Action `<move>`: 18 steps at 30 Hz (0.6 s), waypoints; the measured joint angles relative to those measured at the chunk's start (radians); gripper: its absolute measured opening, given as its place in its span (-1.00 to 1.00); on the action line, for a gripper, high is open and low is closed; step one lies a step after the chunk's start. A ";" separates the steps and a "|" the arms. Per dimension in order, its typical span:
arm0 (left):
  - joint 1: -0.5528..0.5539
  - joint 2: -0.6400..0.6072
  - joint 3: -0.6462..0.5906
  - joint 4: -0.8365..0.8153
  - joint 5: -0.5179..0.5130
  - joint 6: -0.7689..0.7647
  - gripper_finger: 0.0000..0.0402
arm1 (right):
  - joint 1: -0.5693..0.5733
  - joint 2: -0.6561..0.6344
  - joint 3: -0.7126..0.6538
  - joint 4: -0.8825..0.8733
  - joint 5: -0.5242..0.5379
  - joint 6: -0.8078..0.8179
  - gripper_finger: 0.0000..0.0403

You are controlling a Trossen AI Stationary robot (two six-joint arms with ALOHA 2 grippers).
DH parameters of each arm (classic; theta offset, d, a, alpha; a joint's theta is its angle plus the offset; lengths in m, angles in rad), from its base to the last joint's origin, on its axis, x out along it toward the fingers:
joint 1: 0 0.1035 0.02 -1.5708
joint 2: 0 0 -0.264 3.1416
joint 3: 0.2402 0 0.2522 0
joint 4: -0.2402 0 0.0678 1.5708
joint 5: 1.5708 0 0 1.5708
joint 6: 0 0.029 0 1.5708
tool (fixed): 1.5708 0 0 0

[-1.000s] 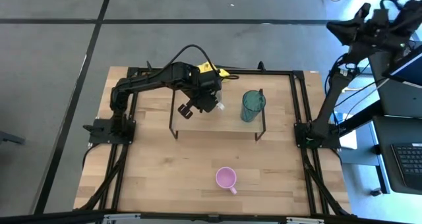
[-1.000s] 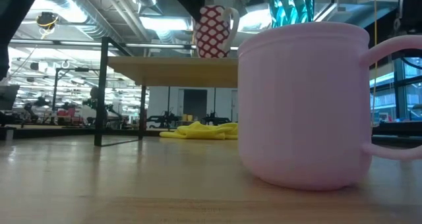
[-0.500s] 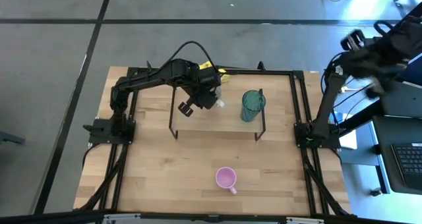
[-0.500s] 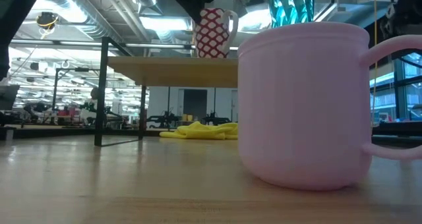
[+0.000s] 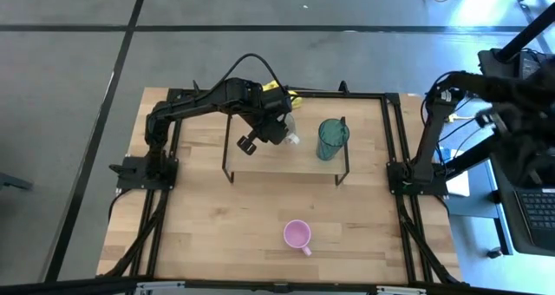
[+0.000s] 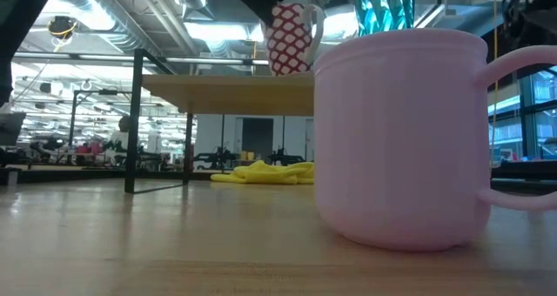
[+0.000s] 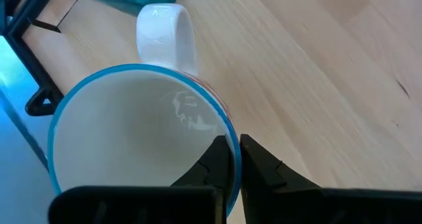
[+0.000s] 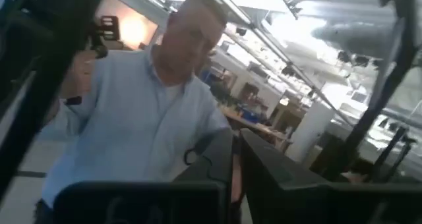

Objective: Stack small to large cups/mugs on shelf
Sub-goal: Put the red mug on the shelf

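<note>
My left gripper (image 5: 276,132) is shut on a white mug with a red pattern (image 6: 291,39) and a blue rim (image 7: 142,128), above the left half of the light-wood shelf (image 5: 260,160). The teal cup (image 5: 331,139) stands on the shelf's right half. The pink mug (image 5: 297,235) stands on the table nearer the front edge and fills the low view (image 6: 400,135). My right gripper (image 8: 235,155) is shut and empty, raised beyond the table's right edge. My left gripper pinches the mug's rim (image 7: 224,133) about a quarter turn from the handle. One finger (image 7: 214,165) is inside the mug and the other (image 7: 264,171) is outside. The fingers come from above. The mug is tilted, its base just at the shelf board; whether they touch I cannot tell.
A yellow cloth (image 6: 261,171) lies on the table behind the shelf. The shelf's dark wire legs (image 6: 137,122) stand at its ends. A person shows in the right wrist view (image 8: 151,112), beyond the table.
My left gripper has barely moved and still holds the patterned mug, which looks a little more tilted. My right arm has swung about beyond the table's right edge, toward the near side.
</note>
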 joint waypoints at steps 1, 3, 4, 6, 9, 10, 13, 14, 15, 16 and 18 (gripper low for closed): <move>0.000 0.000 0.000 0.000 0.001 0.000 -0.95 | -0.005 0.016 0.000 0.004 0.017 0.011 -0.85; 0.000 0.000 0.000 0.000 0.001 0.000 -0.95 | -0.029 0.051 0.000 0.009 0.100 0.070 -0.85; 0.000 0.000 0.000 0.000 0.001 0.001 -0.95 | -0.048 0.066 0.000 0.015 0.138 0.099 -0.85; 0.000 0.000 0.000 0.000 0.003 0.001 -0.95 | -0.103 0.090 -0.001 0.027 0.185 0.164 -0.85; 0.000 0.000 0.000 0.000 0.003 0.001 -0.95 | -0.210 0.121 0.000 0.047 0.180 0.271 -0.88; 0.000 0.000 0.000 0.001 0.003 0.001 -0.95 | -0.248 0.135 0.000 0.061 0.150 0.299 -0.89; 0.000 0.000 0.000 0.002 0.003 0.001 -0.95 | -0.363 0.193 0.002 0.088 0.026 0.365 -0.91; 0.000 0.000 0.000 0.002 0.003 0.001 -0.95 | -0.400 0.216 0.001 0.086 0.011 0.393 -0.91; 0.000 0.000 0.000 0.002 0.003 0.001 -0.95 | -0.438 0.241 0.000 0.086 0.010 0.423 -0.91; 0.000 0.000 0.000 0.002 0.003 0.001 -0.95 | -0.476 0.264 -0.001 0.082 0.026 0.455 -0.92; 0.000 0.000 0.000 0.002 0.003 0.002 -0.95 | -0.550 0.304 0.003 0.087 0.103 0.499 -0.92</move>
